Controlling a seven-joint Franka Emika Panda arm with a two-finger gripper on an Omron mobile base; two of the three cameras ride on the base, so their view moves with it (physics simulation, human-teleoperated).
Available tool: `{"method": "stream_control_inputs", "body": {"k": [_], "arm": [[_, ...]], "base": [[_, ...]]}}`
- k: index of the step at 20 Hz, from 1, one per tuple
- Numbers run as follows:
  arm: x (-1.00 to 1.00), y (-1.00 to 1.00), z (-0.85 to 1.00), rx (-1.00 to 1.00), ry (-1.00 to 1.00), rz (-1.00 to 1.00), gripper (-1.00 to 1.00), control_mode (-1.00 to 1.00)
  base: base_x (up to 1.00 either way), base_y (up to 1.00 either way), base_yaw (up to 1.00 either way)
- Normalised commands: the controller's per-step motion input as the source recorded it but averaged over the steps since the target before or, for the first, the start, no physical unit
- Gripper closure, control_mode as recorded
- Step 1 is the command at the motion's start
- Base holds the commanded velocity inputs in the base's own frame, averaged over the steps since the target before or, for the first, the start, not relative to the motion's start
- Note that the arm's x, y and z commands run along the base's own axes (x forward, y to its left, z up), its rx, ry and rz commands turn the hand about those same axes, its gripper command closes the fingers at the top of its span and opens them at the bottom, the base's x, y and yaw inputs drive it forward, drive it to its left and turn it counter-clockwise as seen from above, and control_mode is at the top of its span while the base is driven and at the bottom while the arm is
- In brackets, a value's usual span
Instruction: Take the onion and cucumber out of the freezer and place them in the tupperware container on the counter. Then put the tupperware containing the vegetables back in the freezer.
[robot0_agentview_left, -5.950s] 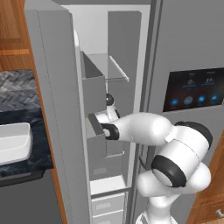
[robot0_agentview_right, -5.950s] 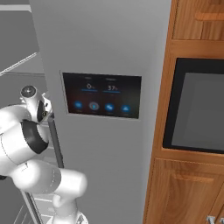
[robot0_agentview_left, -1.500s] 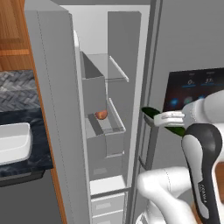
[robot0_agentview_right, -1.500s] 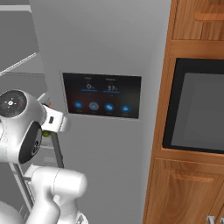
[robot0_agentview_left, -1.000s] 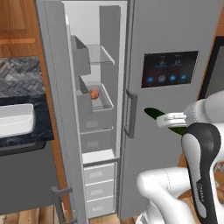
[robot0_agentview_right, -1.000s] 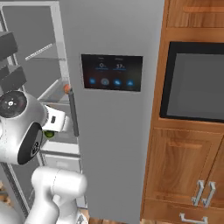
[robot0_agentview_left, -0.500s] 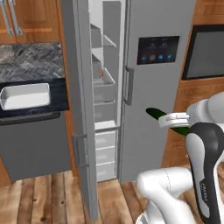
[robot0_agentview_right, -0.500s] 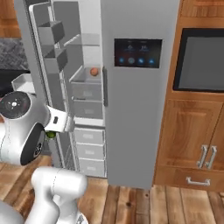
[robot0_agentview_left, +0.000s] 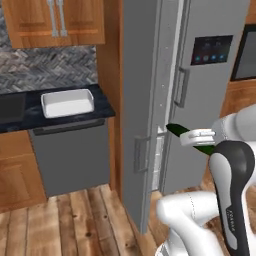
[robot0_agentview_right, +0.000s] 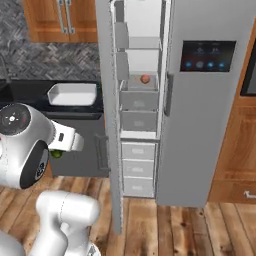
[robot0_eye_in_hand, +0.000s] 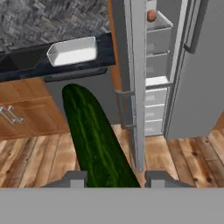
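Wooden flooring lies below us; our end effector (robot0_eye_in_hand: 114, 177) grips the cucumber (robot0_eye_in_hand: 94, 135), the onion (robot0_agentview_right: 145, 78) sits on a freezer (robot0_agentview_right: 141, 107) shelf, the tupperware container (robot0_agentview_left: 67, 102) on the counter (robot0_agentview_left: 102, 104).

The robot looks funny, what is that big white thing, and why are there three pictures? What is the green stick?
The white thing is a robot arm on a base that can drive around a pretend kitchen. Two pictures come from cameras on the base, one behind the arm on its left and one on its right. The third comes from a camera on the hand, looking along its two little fingers.

The green stick is a cucumber. The hand is holding it between its fingers, and it looks huge there because that camera is so close.

The freezer door stands open, and a small reddish onion sits on a shelf inside. On the dark counter to the left of the freezer sits a white tupperware container, and nothing shows inside it yet.
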Motion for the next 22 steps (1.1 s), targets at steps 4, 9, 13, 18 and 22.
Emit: {"method": "stream_control_inputs", "body": {"k": [4,9,13,18,22], "arm": [[0.00,0.00,0.00,0.00,0.00,0.00,1.00,1.00],[0.00,0.00,0.00,0.00,0.00,0.00,1.00,1.00],[0.00,0.00,0.00,0.00,0.00,0.00,1.00,1.00],[0.00,0.00,0.00,0.00,0.00,0.00,1.00,1.00],[0.00,0.00,0.00,0.00,0.00,0.00,1.00,1.00]], "base": [[0.12,1.00,-0.23],[0.61,0.98,-0.23],[1.00,0.71,-0.22],[1.00,0.74,-0.21],[0.99,0.58,-0.20]]}}
